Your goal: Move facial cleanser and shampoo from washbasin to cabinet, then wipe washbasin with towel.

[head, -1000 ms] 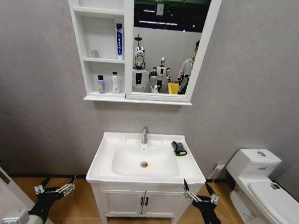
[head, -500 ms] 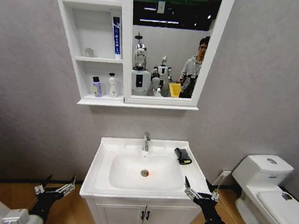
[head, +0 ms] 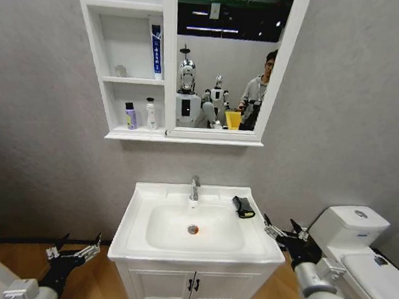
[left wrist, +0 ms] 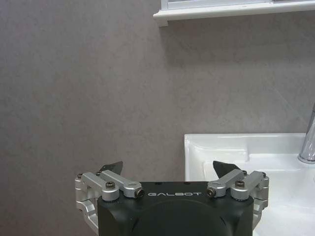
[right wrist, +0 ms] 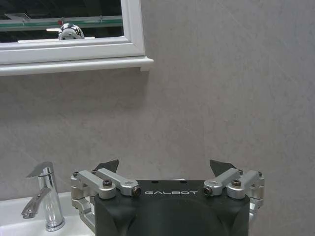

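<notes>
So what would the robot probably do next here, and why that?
Probably swing the right pincer in over the washbasin toward the towel. Two bottles already stand in the cabinet, and the towel lies on the rim right of the tap. The right pincer is open, raised beside that edge; the left pincer hangs low, open.

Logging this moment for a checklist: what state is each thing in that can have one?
Washbasin: bowl dry-looking, no bottles on it.
Towel: bundled on the washbasin's rim, right of the tap.
Cabinet: open cubbies, two bottles in the lowest.
Left gripper: open, holding nothing.
Right gripper: open, holding nothing.
</notes>
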### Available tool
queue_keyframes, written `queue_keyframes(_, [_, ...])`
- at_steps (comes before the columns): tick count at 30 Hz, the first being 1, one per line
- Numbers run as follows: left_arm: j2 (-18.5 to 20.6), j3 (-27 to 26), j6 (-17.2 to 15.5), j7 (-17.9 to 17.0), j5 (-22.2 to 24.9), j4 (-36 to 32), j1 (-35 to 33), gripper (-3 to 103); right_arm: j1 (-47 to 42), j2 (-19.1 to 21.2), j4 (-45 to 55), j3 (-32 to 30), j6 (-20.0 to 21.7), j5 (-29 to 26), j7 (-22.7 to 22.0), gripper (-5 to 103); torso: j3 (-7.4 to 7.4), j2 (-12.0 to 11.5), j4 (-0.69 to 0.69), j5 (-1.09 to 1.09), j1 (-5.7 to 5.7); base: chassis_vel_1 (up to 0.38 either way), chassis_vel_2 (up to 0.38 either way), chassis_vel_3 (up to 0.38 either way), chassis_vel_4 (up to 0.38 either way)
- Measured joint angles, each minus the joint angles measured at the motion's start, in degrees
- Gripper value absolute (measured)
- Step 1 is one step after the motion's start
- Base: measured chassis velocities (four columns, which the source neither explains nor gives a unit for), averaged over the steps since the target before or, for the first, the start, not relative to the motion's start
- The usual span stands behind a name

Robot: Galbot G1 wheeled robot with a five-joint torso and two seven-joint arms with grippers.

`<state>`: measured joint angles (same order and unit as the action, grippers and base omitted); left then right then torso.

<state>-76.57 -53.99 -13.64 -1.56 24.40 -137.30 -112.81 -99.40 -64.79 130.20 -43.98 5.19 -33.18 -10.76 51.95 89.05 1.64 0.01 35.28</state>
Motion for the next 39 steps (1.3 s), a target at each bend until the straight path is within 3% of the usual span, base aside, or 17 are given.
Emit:
queue_keyframes(5, [0.00,0.00,0.00,0.01,0.00,0.00,0.00,100,-3.02,-3.93,1.83,1.34,-1.86,3.87,1.02,100,-0.01,0.01,0.02,-0.02,-0.03,0.000,0.000,0.000,0.000])
queue_keyframes(23, [0.00,0.00,0.01,0.02,0.00,0.00,0.00,100,-4.26,-3.16,3.10,1.84,-1.97,4.25,-0.47,100,-0.01,0.01,0.02,-0.01,-0.03,-0.106,0.093,0.101,-0.108])
queue_keyframes(24, [0.00,0.00,0.01,0.02,0.00,0.00,0.01,100,-3.35,-2.22,3.27,2.11,0.53,2.77,-2.07,100,0.01,-0.01,0.01,0.00,0.02,-0.149,0.203,0.198,-0.163])
queue_keyframes(25, [0.00,0.00,0.01,0.02,0.00,0.00,0.01,100,-3.35,-2.22,3.27,2.11,0.53,2.77,-2.07,100,0.01,-0.01,0.01,0.00,0.02,-0.149,0.203,0.198,-0.163])
queue_keyframes(28, [0.00,0.01,0.01,0.01,0.01,0.01,0.01,100,3.35,4.52,0.75,0.85,8.55,-5.43,-4.74,100,0.01,-0.02,0.02,-0.02,0.05,-0.108,0.102,0.070,-0.013])
queue_keyframes(29, [0.00,0.01,0.01,0.01,0.01,0.01,0.01,100,3.35,4.52,0.75,0.85,8.55,-5.43,-4.74,100,0.01,-0.02,0.02,-0.02,0.05,-0.110,0.077,-0.001,-0.017])
queue_keyframes(31, [0.01,0.00,0.02,0.02,0.00,0.00,0.02,100,8.72,9.14,-2.67,0.67,12.21,-13.08,-5.31,100,0.01,-0.02,0.02,-0.01,0.00,0.026,-0.011,-0.006,-0.020])
queue_keyframes(32, [0.01,0.00,0.02,0.02,0.00,0.00,0.02,100,8.72,9.14,-2.67,0.67,12.21,-13.08,-5.31,100,0.01,-0.02,0.02,-0.01,0.00,0.053,-0.021,-0.012,-0.040])
queue_keyframes(34, [0.00,0.00,0.02,0.02,0.01,0.01,0.00,100,14.20,12.84,-6.63,1.94,15.97,-20.17,-6.72,100,-0.02,0.02,-0.01,0.00,-0.07,0.065,-0.026,-0.035,0.058])
queue_keyframes(39, [0.00,0.00,0.02,0.01,0.01,0.01,0.00,100,19.27,15.24,-12.45,4.00,19.63,-25.15,-8.18,100,-0.01,0.02,0.00,0.00,-0.07,0.038,-0.025,-0.032,0.046])
